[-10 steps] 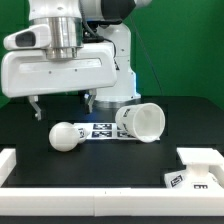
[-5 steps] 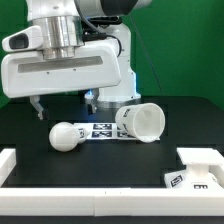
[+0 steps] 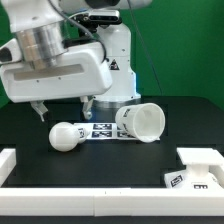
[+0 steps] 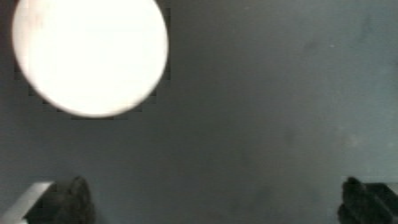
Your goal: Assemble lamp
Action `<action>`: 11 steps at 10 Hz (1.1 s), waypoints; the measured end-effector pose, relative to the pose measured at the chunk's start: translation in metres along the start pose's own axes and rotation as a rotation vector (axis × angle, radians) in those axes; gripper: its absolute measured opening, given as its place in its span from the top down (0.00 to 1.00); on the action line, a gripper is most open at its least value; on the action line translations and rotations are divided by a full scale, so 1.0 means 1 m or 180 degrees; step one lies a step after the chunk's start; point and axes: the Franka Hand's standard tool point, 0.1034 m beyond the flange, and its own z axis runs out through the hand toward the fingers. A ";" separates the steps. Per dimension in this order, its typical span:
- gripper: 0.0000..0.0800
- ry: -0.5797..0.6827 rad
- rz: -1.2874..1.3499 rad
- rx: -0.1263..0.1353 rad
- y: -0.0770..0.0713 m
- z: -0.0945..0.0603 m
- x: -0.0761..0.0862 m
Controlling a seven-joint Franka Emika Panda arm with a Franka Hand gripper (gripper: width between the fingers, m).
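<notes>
The round white bulb [image 3: 65,135] lies on the black table, its neck toward the marker board. The cone shade [image 3: 141,122] lies on its side at the exterior view's right of the bulb. The blocky base [image 3: 196,173] with tags sits at the front right. My gripper [image 3: 63,106] hangs open and empty above the table beside the bulb, with its fingers apart. In the wrist view the bulb [image 4: 89,55] shows as a blurred white oval, away from the gripper [image 4: 214,205], and nothing lies between the dark fingertips [image 4: 68,202].
The marker board [image 3: 102,130] lies flat between bulb and shade. A white rail [image 3: 40,168] runs along the table's front edge, with a raised end at the left. The arm's white base [image 3: 120,75] stands behind the parts.
The arm's wrist and hand have turned in place. The fingertips stay over bare table beside the bulb. The parts have not moved.
</notes>
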 end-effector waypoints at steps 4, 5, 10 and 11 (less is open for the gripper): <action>0.13 -0.0161 0.0020 0.0008 -0.001 0.003 -0.008; 0.13 -0.0460 0.0030 -0.0027 0.007 0.003 -0.017; 0.13 -0.1829 -0.0068 -0.0080 0.025 -0.003 -0.029; 0.13 -0.2103 -0.0101 -0.0051 0.023 -0.001 -0.030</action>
